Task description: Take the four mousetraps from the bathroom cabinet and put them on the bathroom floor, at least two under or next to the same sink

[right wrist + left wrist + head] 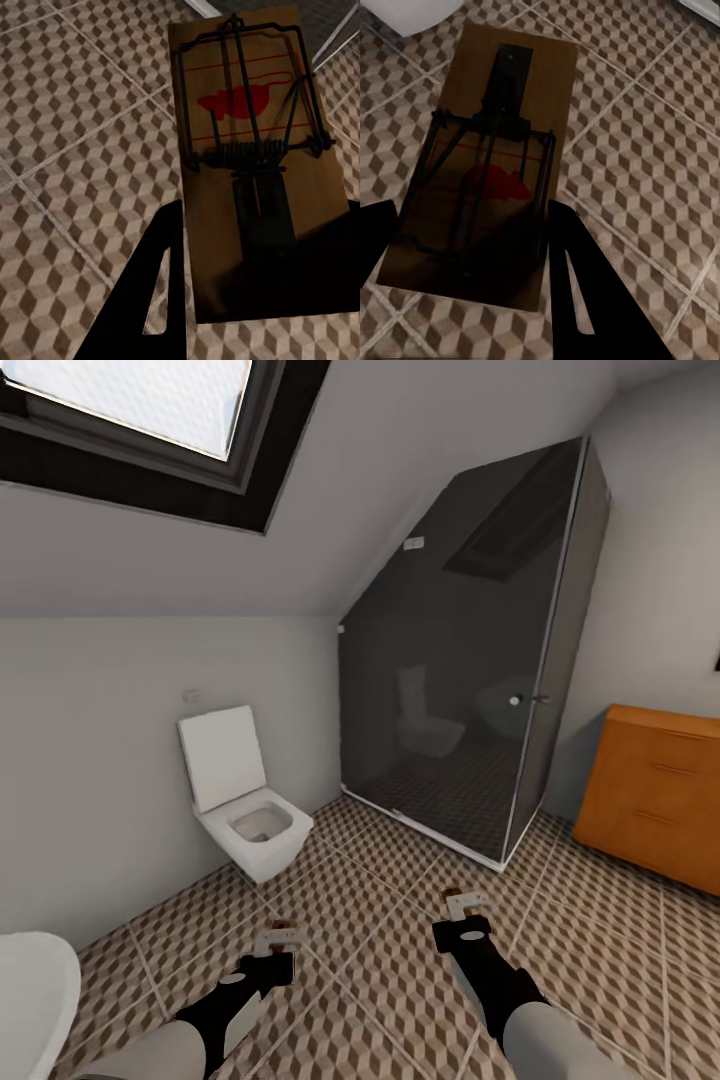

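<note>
Each of my grippers holds a mousetrap above the cube-patterned bathroom floor (380, 950). The left gripper (272, 952) is shut on a tan mousetrap (487, 172) with dark wire and a red mark; its edge shows in the head view as the mousetrap (278, 933). The right gripper (462, 922) is shut on a second mousetrap (251, 142), seen from the head as the mousetrap (464, 901). The orange-brown cabinet (655, 790) stands at the right wall, drawers shut. A white basin rim (35, 1000), probably the bathroom sink, shows at the lower left corner.
A white toilet (245, 810) with its lid up stands against the left wall. A dark glass shower enclosure (470, 660) fills the far corner. A skylight (140, 410) sits in the sloped ceiling. Open tiled floor lies between the toilet, shower and cabinet.
</note>
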You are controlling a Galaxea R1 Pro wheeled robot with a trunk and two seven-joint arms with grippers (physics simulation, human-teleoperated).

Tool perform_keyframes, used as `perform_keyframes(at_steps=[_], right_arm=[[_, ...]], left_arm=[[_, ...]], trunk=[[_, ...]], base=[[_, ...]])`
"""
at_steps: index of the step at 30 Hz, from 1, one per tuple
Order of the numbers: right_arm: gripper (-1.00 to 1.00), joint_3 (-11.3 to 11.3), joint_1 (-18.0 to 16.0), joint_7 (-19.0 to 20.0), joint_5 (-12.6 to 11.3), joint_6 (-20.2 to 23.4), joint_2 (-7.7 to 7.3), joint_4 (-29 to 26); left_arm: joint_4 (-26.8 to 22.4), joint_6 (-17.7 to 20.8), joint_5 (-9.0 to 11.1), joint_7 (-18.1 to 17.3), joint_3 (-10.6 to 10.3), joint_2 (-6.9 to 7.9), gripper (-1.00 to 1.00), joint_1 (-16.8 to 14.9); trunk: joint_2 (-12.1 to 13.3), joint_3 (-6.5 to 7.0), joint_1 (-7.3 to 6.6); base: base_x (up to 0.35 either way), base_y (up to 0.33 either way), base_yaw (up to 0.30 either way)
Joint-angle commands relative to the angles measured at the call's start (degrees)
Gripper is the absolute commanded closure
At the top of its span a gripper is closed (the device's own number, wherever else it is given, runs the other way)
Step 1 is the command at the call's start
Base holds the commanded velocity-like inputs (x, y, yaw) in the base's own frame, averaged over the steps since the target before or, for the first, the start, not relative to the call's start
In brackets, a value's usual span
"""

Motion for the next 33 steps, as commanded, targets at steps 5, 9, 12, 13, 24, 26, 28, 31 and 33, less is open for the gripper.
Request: perform_keyframes(at_steps=[5,9,12,13,24,26,28,31,33], right_arm=[[1.00,-0.40,-0.01,0.13,0.53,0.29,0.07,-0.13],[1.00,-0.40,-0.01,0.13,0.51,0.29,0.07,-0.13],[1.00,-0.40,-0.01,0.13,0.52,0.29,0.07,-0.13],[1.00,-0.40,-0.01,0.13,0.51,0.29,0.07,-0.13],[1.00,-0.40,-0.01,0.13,0.50,0.29,0.07,-0.13],[1.00,-0.41,-0.01,0.13,0.50,0.29,0.07,-0.13],[1.00,-0.40,-0.01,0.13,0.50,0.29,0.05,-0.13],[1.00,-0.40,-0.01,0.13,0.50,0.29,0.06,-0.13],[1.00,-0.40,-0.01,0.17,0.50,0.29,0.03,-0.13]], left_arm=[[0.09,-0.24,0.50,0.02,-0.47,0.05,1.00,-0.06],[0.09,-0.27,0.50,0.02,-0.47,0.01,1.00,-0.06],[0.09,-0.27,0.50,0.02,-0.47,0.00,1.00,-0.06],[0.09,-0.28,0.50,0.00,-0.47,0.00,1.00,-0.06],[0.17,-0.28,0.42,-0.41,-0.62,-0.04,1.00,-0.06],[0.16,-0.28,0.42,-0.42,-0.63,-0.06,1.00,-0.06],[0.13,-0.28,0.42,-0.37,-0.64,-0.07,1.00,-0.06],[0.05,-0.23,0.42,-0.35,-0.64,-0.09,1.00,-0.06],[0.03,-0.21,0.42,-0.32,-0.65,-0.12,1.00,-0.06]], trunk=[[-0.04,0.07,0.00],[-0.04,0.18,0.00],[-0.04,0.26,0.00],[-0.04,0.29,0.00],[-0.04,0.45,0.00],[-0.04,0.45,0.00],[-0.04,0.45,0.00],[-0.04,0.45,0.00],[-0.04,0.45,0.00]], base=[[0.000,0.000,0.268],[0.000,0.000,0.268],[0.000,0.000,0.268],[0.000,0.000,0.268],[0.000,0.000,0.160],[0.000,0.000,0.010],[0.000,0.000,0.005],[-0.003,0.000,0.002],[-0.062,0.000,0.001]])
